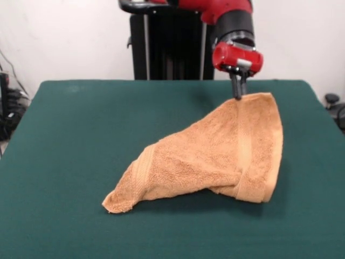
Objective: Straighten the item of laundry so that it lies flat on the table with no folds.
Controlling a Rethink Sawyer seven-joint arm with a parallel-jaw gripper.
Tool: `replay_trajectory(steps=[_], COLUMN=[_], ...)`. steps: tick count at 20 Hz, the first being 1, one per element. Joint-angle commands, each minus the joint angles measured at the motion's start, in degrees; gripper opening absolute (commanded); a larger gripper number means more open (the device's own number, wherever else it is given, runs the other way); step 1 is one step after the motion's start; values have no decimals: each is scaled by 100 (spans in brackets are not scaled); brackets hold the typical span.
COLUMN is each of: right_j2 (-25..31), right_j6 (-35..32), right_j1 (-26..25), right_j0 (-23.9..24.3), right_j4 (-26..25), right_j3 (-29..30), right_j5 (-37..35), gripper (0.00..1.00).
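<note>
The orange-tan terry towel point(215, 156) hangs in the front view from its top edge, which is lifted off the dark green table point(81, 140). It drapes down in a tent shape, with a low corner resting on the table at the front left and a folded hem at the right. A flat woven band runs near the left corner and another down the right side. My gripper point(237, 96) comes down from above and is shut on the towel's top edge, right of centre.
The robot's black pedestal point(167, 40) stands behind the table's far edge. Cables and dark equipment point(8, 108) show beyond the table's left edge, and a small dark object point(331, 100) beyond its right edge.
</note>
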State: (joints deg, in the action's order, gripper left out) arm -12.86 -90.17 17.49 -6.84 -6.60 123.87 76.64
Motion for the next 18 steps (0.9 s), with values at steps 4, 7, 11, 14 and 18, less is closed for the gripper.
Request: replay_trajectory(steps=[4, 7, 11, 14, 18], right_j2=[415, 476, 538, 553, 606], right_j6=[-1292, -1313, -1320, -1332, -1356], right_j1=[-1186, -1450, -1748, -1936, -2187], right_j0=[-313, -375, -445, -488, -559], right_j4=[1111, 1324, 1525, 1577, 1689], right_j3=[-164, -229, -321, -370, -376], right_j5=[1121, 1350, 1577, 1789, 2106], gripper=[0, 0, 0, 0, 0])
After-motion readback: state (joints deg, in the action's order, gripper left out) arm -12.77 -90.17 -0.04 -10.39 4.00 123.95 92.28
